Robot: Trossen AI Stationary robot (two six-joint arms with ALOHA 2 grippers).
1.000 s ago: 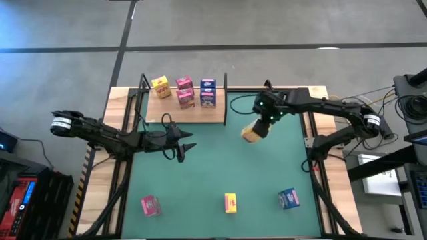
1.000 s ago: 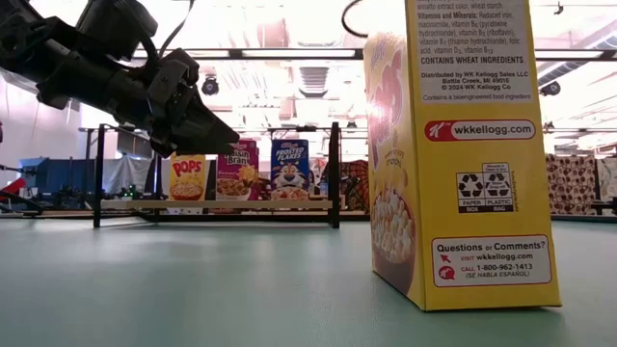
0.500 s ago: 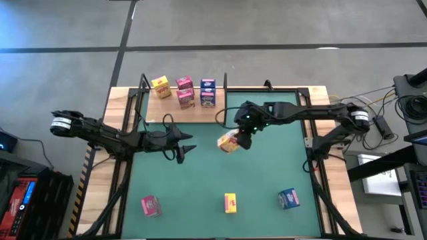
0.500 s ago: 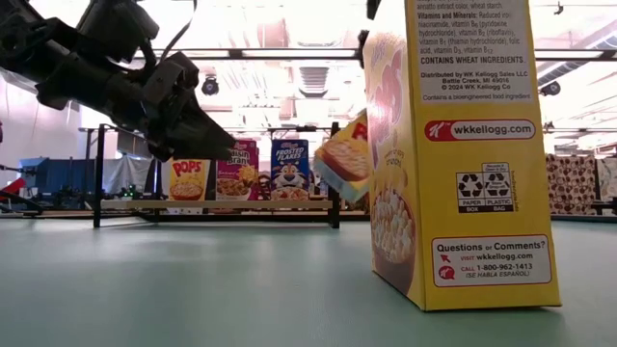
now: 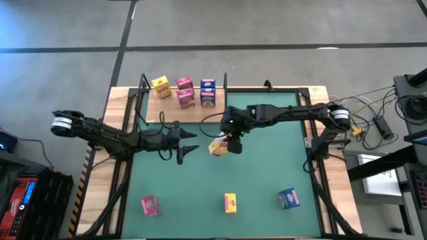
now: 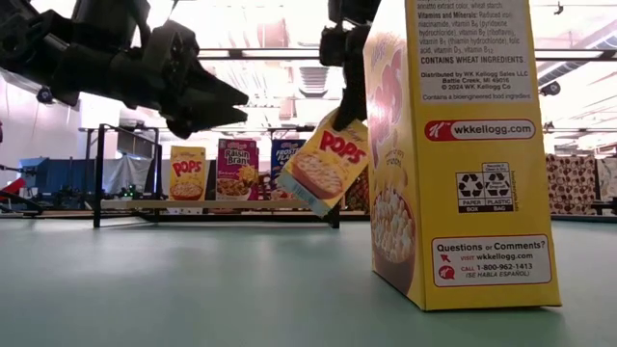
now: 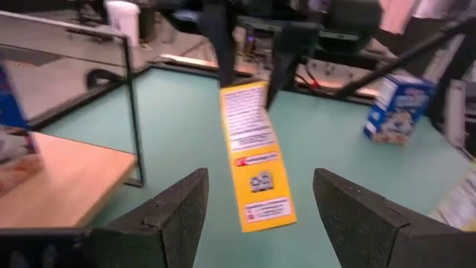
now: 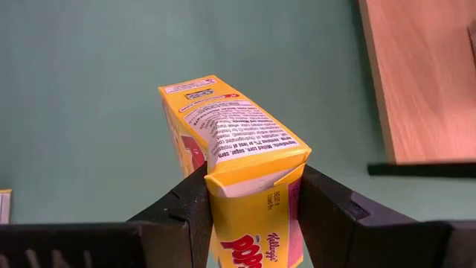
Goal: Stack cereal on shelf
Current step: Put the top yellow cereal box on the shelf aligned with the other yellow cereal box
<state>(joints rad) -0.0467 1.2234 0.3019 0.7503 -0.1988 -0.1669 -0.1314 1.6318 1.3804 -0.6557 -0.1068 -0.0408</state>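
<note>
My right gripper (image 5: 227, 140) hangs over the middle of the green mat, shut on a yellow Pops cereal box (image 5: 218, 147) (image 6: 328, 164) (image 8: 238, 149). The shelf (image 5: 153, 112), a pale board between black uprights, stands at the far left. On it stand a yellow box (image 5: 160, 85), pink boxes (image 5: 185, 91) and blue boxes (image 5: 208, 93). My left gripper (image 5: 189, 148) (image 7: 260, 223) stands open just left of the held box, touching nothing. My right gripper pinches the yellow box between its two fingers (image 8: 190, 205), on two opposite faces near the box's upper end (image 8: 256, 175). The fingers slant down from the table's right. The box hangs tilted below them, clear of the mat.
Three more boxes stand near the table's front edge: a pink one (image 5: 151, 205), a yellow one (image 5: 230, 203) that fills the low view's right (image 6: 463, 154), and a blue one (image 5: 288, 198) (image 7: 398, 108). Bare mat lies between them and the shelf.
My right gripper has carried the yellow box toward the table's left and a little nearer, rolling as it went. The box stays clear of the mat and now hangs close to my left gripper. My left gripper has tipped its fingers up toward level.
</note>
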